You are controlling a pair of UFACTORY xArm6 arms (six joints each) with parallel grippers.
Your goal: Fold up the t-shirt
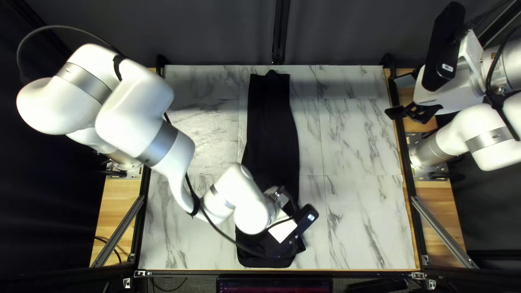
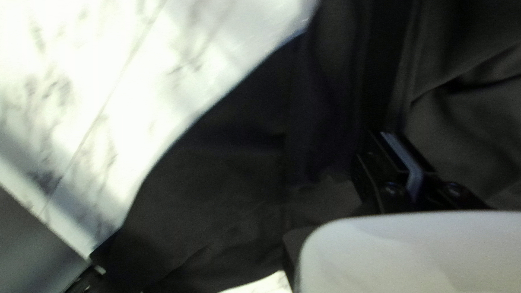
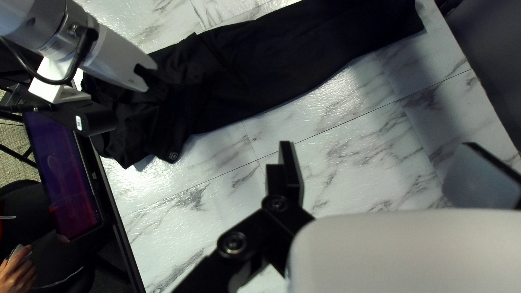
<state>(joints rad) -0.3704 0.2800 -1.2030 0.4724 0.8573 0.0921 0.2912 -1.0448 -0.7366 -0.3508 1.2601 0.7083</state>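
Note:
The black t-shirt (image 1: 271, 125) lies as a long narrow strip from the table's far edge to its near edge, smooth at the far part and bunched at the near end. Over that near end is my left gripper (image 1: 293, 241), its tips hidden from above. In the left wrist view, the fingers of my left gripper (image 2: 399, 157) are together, with t-shirt (image 2: 217, 179) folds running into their tips. My right gripper (image 1: 393, 96) hangs by the table's right edge, away from the cloth. From its wrist, my right gripper (image 3: 382, 157) stands open with nothing between its fingers.
Marble-patterned table (image 1: 358, 141) surface shows on both sides of the strip. My left arm (image 1: 179, 163) reaches across the table's left half. A monitor (image 3: 62, 168) stands beyond the near edge, with a person's hand (image 3: 19, 271) near it. Metal frame bars edge the table.

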